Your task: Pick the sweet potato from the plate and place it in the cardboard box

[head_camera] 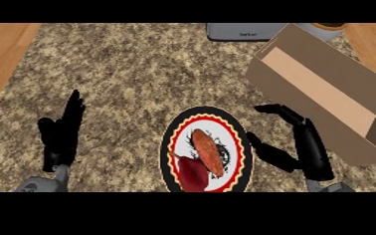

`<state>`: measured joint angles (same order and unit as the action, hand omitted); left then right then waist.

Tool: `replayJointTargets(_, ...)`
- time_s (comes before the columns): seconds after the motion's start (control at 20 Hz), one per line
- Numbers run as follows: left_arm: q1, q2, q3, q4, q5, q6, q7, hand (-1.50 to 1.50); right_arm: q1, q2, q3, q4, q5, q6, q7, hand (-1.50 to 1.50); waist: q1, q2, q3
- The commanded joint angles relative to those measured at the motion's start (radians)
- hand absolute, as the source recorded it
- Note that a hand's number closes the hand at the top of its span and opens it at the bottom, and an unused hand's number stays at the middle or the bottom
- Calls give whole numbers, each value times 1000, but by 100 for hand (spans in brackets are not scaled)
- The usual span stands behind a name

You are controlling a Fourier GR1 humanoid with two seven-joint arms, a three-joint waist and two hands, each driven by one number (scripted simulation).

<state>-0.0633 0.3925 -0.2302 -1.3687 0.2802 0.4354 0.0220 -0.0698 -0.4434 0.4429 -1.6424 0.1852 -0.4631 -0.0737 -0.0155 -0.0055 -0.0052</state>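
The sweet potato (208, 151), an elongated orange-brown tuber, lies lengthwise on the plate (174, 136) in the lower centre of the frame, untouched by either hand. A dark red fruit sits at the plate's lower left, overlapping the tuber's lower end. The plate is round with a black rim, a red and yellow scalloped band and a white centre bearing a dark pattern.

The right hand (305, 147), just right of the plate, is released: fingers and thumb spread, grasping nothing. The left hand (60, 134) rests open at lower left, fingers up.

The cardboard box (294, 87), plain brown sits tilted at upper right. The counter (132, 74) is speckled stone. A grey appliance (242, 32) shows at the top edge.
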Motion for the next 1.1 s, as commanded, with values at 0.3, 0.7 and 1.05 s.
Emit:
replayJointTargets(0.3, -11, -16, 43, 62, 11, -50, -51, 0, 32, -205, 87, -320, 317, 168, 499, -150, 7, 0, 1)
replayJointTargets(0.7, -38, -69, 15, 56, -27, -33, -30, 0, -147, -174, 134, -475, 265, 495, 913, -150, 28, 5, 3)
replayJointTargets(1.05, -79, -63, 65, 126, -37, -86, -45, 0, -257, -41, 167, -392, 244, 670, 1052, -150, 19, 7, 5)
